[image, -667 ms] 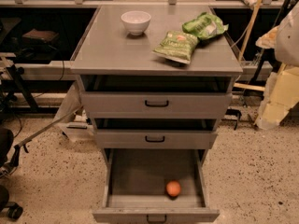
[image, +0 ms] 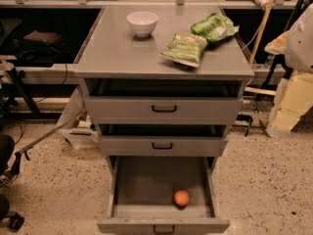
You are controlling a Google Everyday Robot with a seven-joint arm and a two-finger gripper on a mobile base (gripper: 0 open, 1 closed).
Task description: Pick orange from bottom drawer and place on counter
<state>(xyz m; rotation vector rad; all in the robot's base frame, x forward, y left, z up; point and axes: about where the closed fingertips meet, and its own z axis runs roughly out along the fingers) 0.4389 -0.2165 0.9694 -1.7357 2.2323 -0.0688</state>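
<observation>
The hand (image: 288, 106), as best I can make it out, is the pale shape hanging at the right edge of the camera view, just beside the cabinet's right side and level with the upper drawers. It is wide open. It holds nothing that I can see.

The orange (image: 181, 198) lies well apart from the hand, down and to its left. It sits in the bottom drawer (image: 142, 185), which is pulled open, toward the front right of the grey tray and close to the front wall without touching the side wall.

I judge the orange to be light, firm and smooth, so it will roll on the flat tray at a nudge. I would come straight down and close across its widest part, gently, since the skin is slippery and a hard squeeze would bruise it. The front wall leaves little room on that side.

The desk (image: 122, 58) is up and to the left of the hand, with bare space along its near left part.

By my count there is one orange, one white bowl (image: 142, 22), two green bags (image: 185, 48) and three drawers, two of them above the open one.
</observation>
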